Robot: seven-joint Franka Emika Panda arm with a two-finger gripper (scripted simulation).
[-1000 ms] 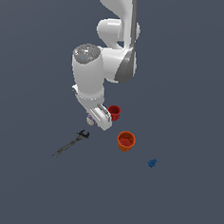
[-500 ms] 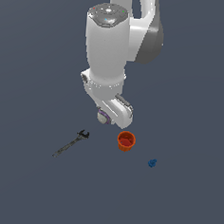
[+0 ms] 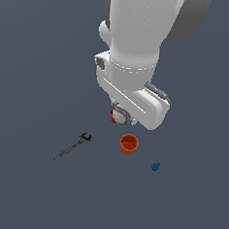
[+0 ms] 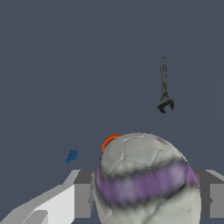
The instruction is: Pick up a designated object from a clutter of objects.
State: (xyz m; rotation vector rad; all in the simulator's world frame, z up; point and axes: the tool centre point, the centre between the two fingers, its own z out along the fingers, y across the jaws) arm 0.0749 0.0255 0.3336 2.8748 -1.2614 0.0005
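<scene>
Ball [image 4: 146,181]: off-white, panelled like stitched leather, with a blurred purple band around its middle. In the wrist view it sits between the two grey fingers [image 4: 83,200] of the gripper [image 4: 146,201], which close against its sides. In the exterior view the ball [image 3: 120,116] shows just beneath the arm's wrist housing [image 3: 132,93], a sliver of red at its edge that cannot be identified with certainty. The ball is off the surface.

Orange cup [image 3: 128,144]: round, open-topped, smooth-walled, upright, near the ball toward the exterior view's right.

Wrench [image 3: 72,146]: dark, slim, metallic, with an open forked head; lies flat, well apart from the cup toward the exterior view's left.

Blue piece [image 3: 155,166]: tiny, irregular, beyond the cup toward the exterior view's right.

Arm: glossy white shell with grey joint sections, rounded segments.

Surface [image 3: 27,192]: uniform matte slate-grey plane, featureless, filling both views; no walls or room edges visible.
</scene>
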